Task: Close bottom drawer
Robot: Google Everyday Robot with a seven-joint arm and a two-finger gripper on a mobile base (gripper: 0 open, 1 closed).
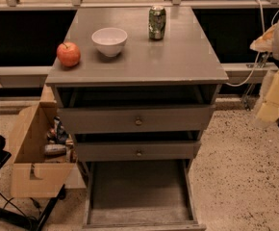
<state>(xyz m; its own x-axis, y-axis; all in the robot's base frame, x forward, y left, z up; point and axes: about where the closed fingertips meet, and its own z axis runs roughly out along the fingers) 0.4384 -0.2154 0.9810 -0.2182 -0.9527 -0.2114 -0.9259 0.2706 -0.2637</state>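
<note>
Could jam the open bottom drawer [137,191] askew if shoved off-centre with the tool [273,97], beyond the tabletop's [178,57] right edge, gripper open.

1. Grey cabinet surface [178,57]: red apple [68,54] near the left edge, white bowl [109,41] just beside it, green can [157,22] upright further back, right of the bowl.
2. Top drawer front [137,120] and middle drawer front [138,152]: small centre knob on each, dark gap above each.
3. Open cardboard box [31,162] on the speckled floor [240,167], left of the cabinet, clutter inside.
4. White cable [245,76] hanging at right.
5. My gripper [274,100]: right edge of view, well apart from the cabinet.
</note>
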